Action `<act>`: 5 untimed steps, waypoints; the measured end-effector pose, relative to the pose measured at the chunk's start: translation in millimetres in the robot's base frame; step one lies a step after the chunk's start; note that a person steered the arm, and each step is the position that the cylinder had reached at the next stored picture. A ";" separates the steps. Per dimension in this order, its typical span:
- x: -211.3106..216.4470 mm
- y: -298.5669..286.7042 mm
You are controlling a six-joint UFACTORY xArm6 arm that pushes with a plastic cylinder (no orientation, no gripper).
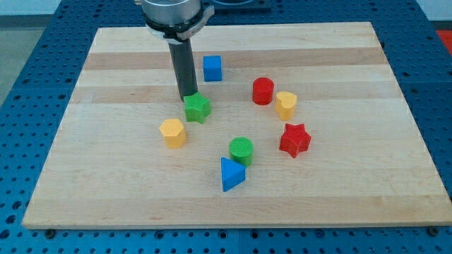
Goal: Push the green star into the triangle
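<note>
The green star (198, 109) lies on the wooden board (106, 176), left of centre. My tip (188, 97) touches the star's upper left side. The blue triangle (231, 174) lies below and to the right of the star, near the view's bottom. A green cylinder (241, 150) stands just above the triangle, between it and the star.
A yellow hexagon block (172, 132) sits below left of the star. A blue cube (212, 68) is above right of my tip. A red cylinder (263, 91), a yellow block (286, 104) and a red star (294, 140) stand at the right.
</note>
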State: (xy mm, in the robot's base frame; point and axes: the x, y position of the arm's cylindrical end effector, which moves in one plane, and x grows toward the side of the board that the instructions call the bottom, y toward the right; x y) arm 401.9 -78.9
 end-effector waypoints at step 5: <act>86.9 30.6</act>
